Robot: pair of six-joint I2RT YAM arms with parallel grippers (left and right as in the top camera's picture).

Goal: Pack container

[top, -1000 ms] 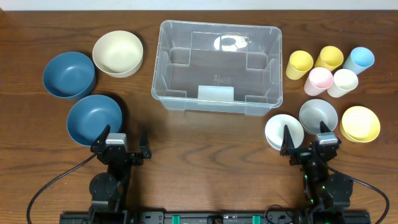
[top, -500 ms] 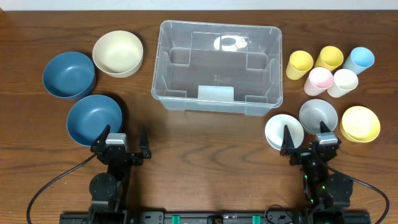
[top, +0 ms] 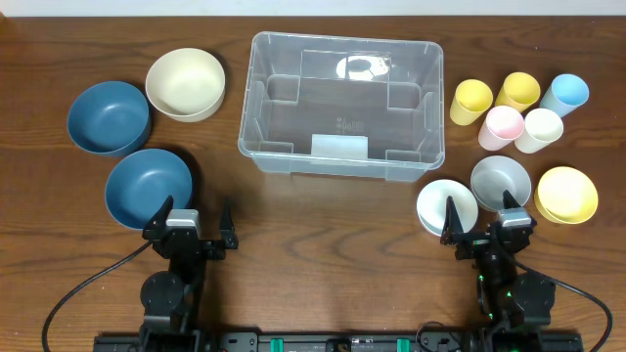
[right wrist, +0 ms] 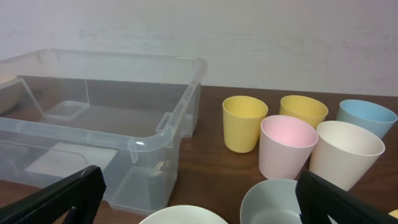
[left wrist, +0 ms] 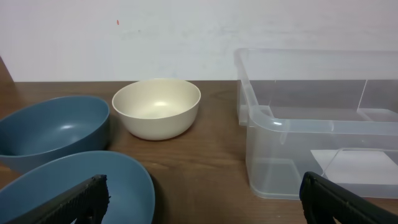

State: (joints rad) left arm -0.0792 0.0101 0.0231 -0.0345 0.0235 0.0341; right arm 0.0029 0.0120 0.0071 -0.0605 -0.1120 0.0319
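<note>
The clear plastic container [top: 342, 103] stands empty at the table's middle back; it also shows in the left wrist view [left wrist: 317, 124] and the right wrist view [right wrist: 99, 118]. My left gripper [top: 190, 223] is open and empty at the front left, beside a blue bowl [top: 148, 187]. My right gripper [top: 486, 221] is open and empty at the front right, just in front of a white bowl [top: 446, 205] and a grey bowl [top: 500, 180].
A second blue bowl [top: 108, 117] and a cream bowl [top: 185, 83] sit at the left. A yellow bowl [top: 566, 194] sits at the right. Several cups, yellow [top: 471, 101], pink [top: 502, 126], white [top: 539, 129] and light blue [top: 564, 93], stand at the back right.
</note>
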